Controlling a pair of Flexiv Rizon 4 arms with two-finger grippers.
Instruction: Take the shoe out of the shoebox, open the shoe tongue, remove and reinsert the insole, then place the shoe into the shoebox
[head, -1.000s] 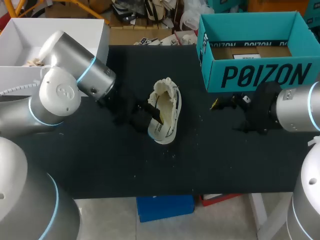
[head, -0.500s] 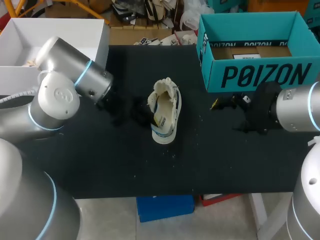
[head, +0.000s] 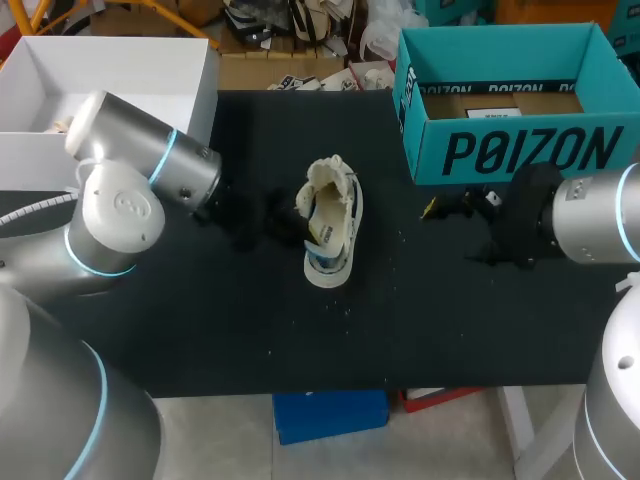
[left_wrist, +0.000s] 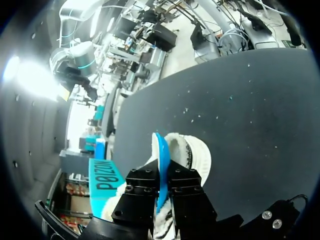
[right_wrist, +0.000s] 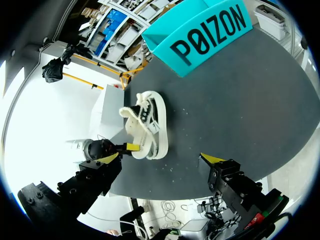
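I'm looking down on a black table (head: 450, 320), its matte top flecked here and there with small pale specks (head: 345, 309). A white open box (head: 110, 70) stands at its far left corner.

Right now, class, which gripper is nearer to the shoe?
Left. The left gripper is at the shoe's side, its fingers closed on the insole; the right gripper sits apart, open, beside the teal shoebox.
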